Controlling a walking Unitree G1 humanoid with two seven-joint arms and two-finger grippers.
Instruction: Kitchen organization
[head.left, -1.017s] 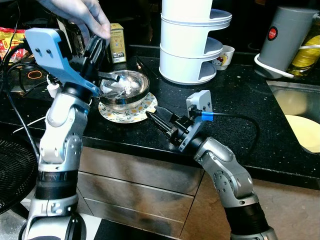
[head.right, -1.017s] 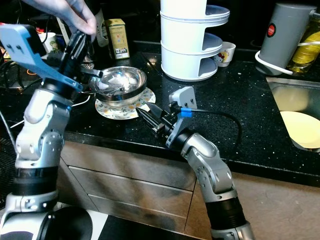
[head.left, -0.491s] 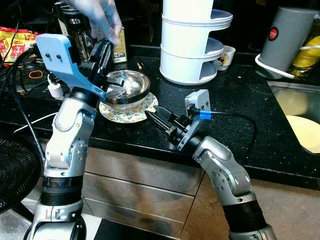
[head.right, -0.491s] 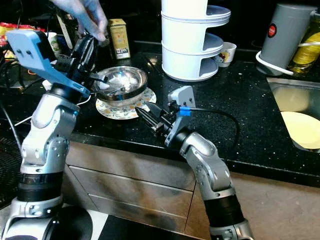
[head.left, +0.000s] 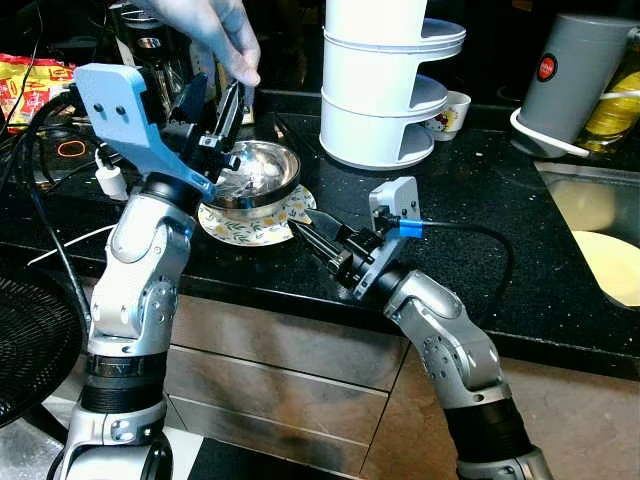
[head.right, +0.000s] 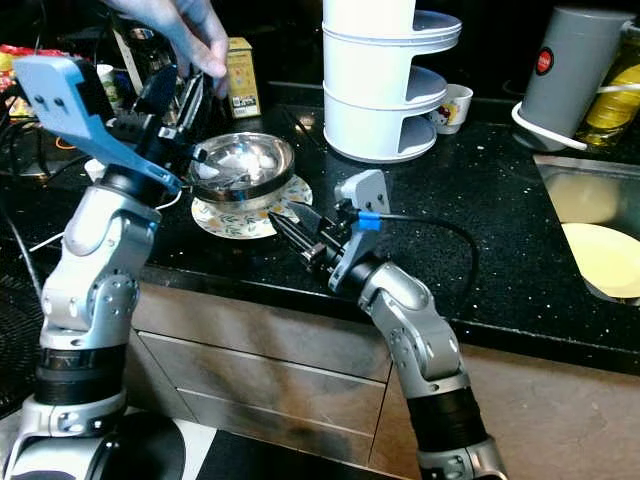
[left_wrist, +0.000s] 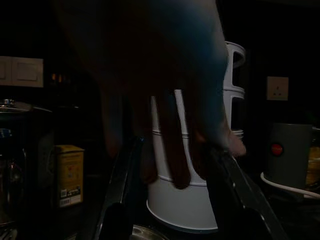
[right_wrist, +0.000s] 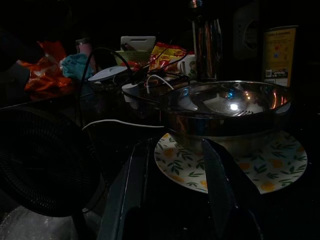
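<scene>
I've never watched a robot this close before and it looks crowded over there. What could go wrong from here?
A person's hand is right at the open fingers of the robot's left hand; if they shut, they could pinch it. That hand is held up to the left of the steel bowl, which sits loosely on a patterned plate, so a bump might tip it. The right hand points at the plate's edge near the counter front and could push it.

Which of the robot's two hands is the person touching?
The left hand, raised to the left of the steel bowl: a person's hand reaches down onto its open fingers. The right hand sits low by the patterned plate, untouched.
</scene>
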